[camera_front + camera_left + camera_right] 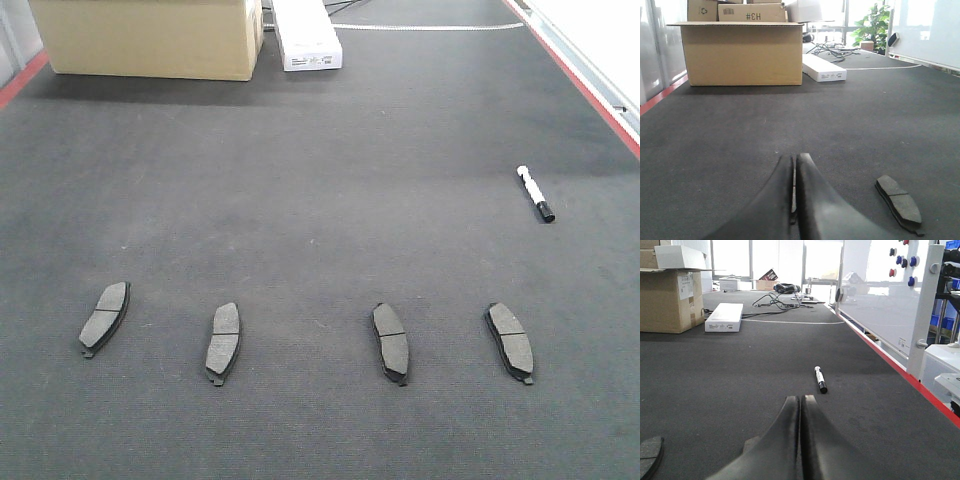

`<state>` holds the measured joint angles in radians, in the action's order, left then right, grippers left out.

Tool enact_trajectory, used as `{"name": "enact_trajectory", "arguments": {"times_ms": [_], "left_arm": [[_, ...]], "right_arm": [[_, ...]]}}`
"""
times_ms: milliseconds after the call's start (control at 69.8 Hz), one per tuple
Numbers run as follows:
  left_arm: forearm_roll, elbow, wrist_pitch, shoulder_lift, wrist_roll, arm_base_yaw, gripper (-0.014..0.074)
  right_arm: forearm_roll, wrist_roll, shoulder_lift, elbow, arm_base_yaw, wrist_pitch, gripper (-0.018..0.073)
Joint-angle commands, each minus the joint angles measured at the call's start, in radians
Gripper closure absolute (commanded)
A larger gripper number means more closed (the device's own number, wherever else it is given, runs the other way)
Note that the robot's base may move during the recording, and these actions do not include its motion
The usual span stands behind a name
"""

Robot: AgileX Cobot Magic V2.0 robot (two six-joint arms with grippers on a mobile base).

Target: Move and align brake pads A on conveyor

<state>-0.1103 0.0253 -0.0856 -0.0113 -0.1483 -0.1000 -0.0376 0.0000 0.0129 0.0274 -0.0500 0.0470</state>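
Exterior front-facing view: four brake pads A lie flat on the conveyor (320,190) in a rough row across the near part of the belt, well apart from each other. From L to R: pad 1 (105,317) tilts w/ its top end to the right, pad 2 (223,342) tilts slightly the same way, pad 3 (391,342) and pad 4 (510,341) tilt w/ top ends to the left. Each shows a groove across the middle. White marker pen (534,193) w/ black cap lies on the belt far right, beyond pad 4. Cardboard box (150,35) and a white carton (306,33) sit at the far end. Red edge strips on both sides. No arms in this view.

Left wrist view: left claw (794,162) is clenched, fingers pressed together w/ only a thin seam, nothing between them, low over the belt. One brake pad (899,201) lies to its right, near but apart. Box (741,52) and carton (823,68) far ahead.

Right wrist view: right claw (800,401) is also clenched, empty, tips together. Marker pen (820,379) lies just ahead, slightly right, not touching. Part of a pad (650,455) shows at the bottom left corner. Whiteboard (880,295) stands along the right red edge.
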Motion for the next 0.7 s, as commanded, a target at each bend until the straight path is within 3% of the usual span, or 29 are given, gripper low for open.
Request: {"name": "enact_trajectory", "arguments": {"times_ms": [0, 687], "left_arm": [[0.002, -0.011, 0.070, -0.015, -0.002, -0.004, 0.0604], [0.002, -0.011, 0.070, -0.015, -0.002, -0.004, 0.0604]], "right_arm": [[-0.001, -0.006, 0.008, 0.010, -0.006, -0.077, 0.0568], [-0.001, -0.006, 0.008, 0.010, -0.006, -0.077, 0.0568]]}}
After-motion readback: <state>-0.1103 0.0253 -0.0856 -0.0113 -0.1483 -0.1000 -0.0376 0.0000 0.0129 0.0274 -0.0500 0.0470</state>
